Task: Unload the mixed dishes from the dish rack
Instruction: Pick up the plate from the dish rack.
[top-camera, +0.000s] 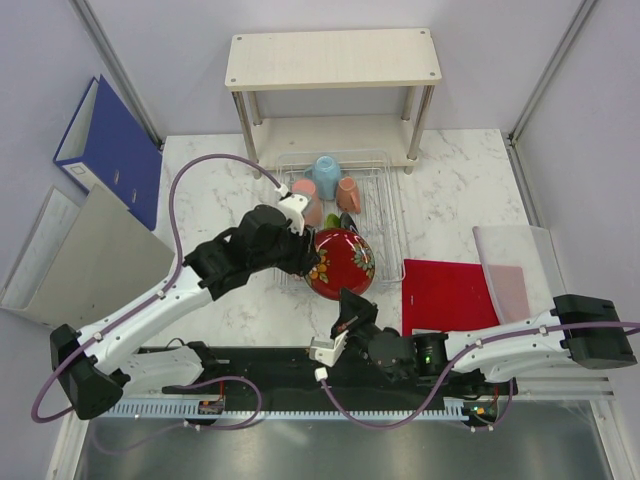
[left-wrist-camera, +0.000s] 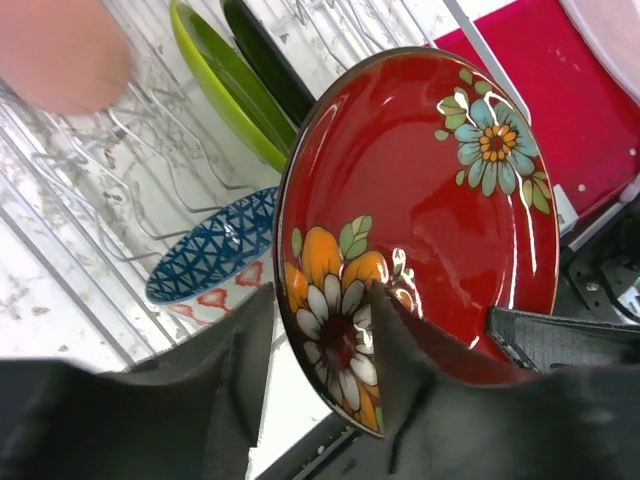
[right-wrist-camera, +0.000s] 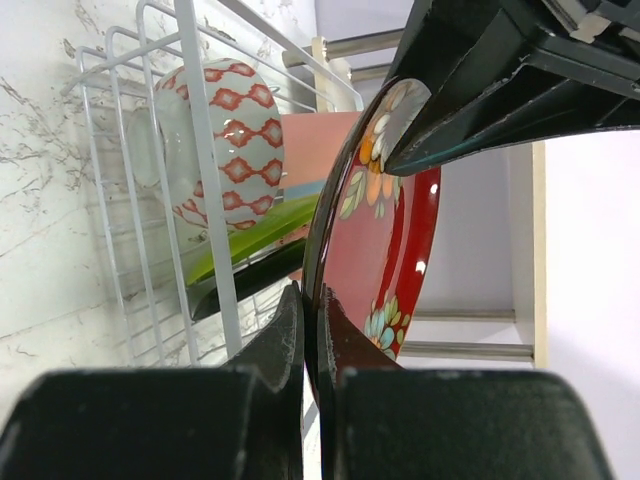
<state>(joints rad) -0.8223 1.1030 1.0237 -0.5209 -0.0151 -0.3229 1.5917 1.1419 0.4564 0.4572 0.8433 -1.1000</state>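
Note:
The dark red-black plate (top-camera: 340, 262) with painted flowers stands on edge over the front of the dish rack (top-camera: 390, 215). My right gripper (top-camera: 350, 310) is shut on its lower rim (right-wrist-camera: 312, 295). My left gripper (top-camera: 305, 250) straddles the plate's rim (left-wrist-camera: 320, 300), open: one finger lies on the red face, the other stands apart behind it. In the rack are the lime-green plate (left-wrist-camera: 225, 85), a dark plate (left-wrist-camera: 265, 60), the patterned bowl (left-wrist-camera: 215, 245), the pink cup (top-camera: 307, 195), the light blue cup (top-camera: 326, 170) and the terracotta mug (top-camera: 348, 193).
A beige two-tier wooden shelf (top-camera: 335, 60) stands behind the rack. A red mat (top-camera: 445, 295) and a clear plastic lid (top-camera: 515, 260) lie at the right. A blue binder (top-camera: 110, 145) and a grey folder (top-camera: 90, 260) lean at the left.

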